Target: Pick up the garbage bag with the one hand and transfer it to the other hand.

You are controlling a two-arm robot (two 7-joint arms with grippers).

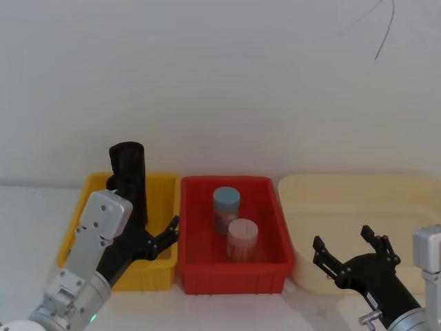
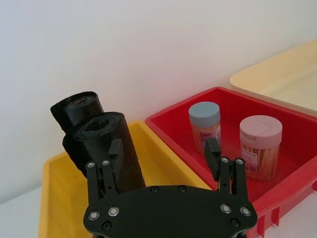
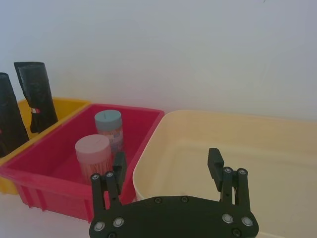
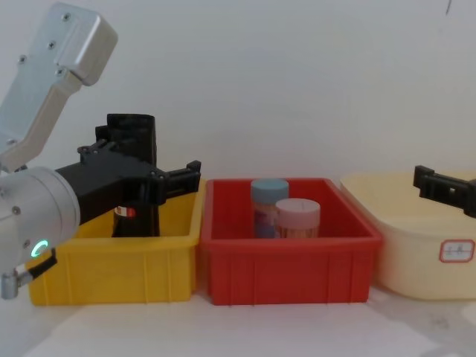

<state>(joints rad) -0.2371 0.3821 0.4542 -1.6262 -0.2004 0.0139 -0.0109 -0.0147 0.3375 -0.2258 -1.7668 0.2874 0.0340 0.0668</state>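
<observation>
Two glossy black garbage bag rolls stand upright in the yellow bin [image 1: 162, 185]. The nearer garbage bag [image 2: 106, 144] is just beyond one of my left gripper's fingers, and a second roll [image 2: 78, 106] leans behind it. In the head view the garbage bag [image 1: 128, 176] rises above the bin wall. My left gripper [image 2: 163, 156] hovers over the yellow bin, open and holding nothing; from the chest it [image 4: 149, 160] shows in front of the roll [image 4: 132, 126]. My right gripper [image 1: 351, 258] is open over the near edge of the cream tub [image 1: 358, 189], empty.
A red bin [image 1: 277, 227] in the middle holds a blue-lidded jar [image 1: 226, 203] and a pink-lidded jar [image 1: 242, 238]. The cream tub at the right has nothing in it. A white wall stands close behind all three containers.
</observation>
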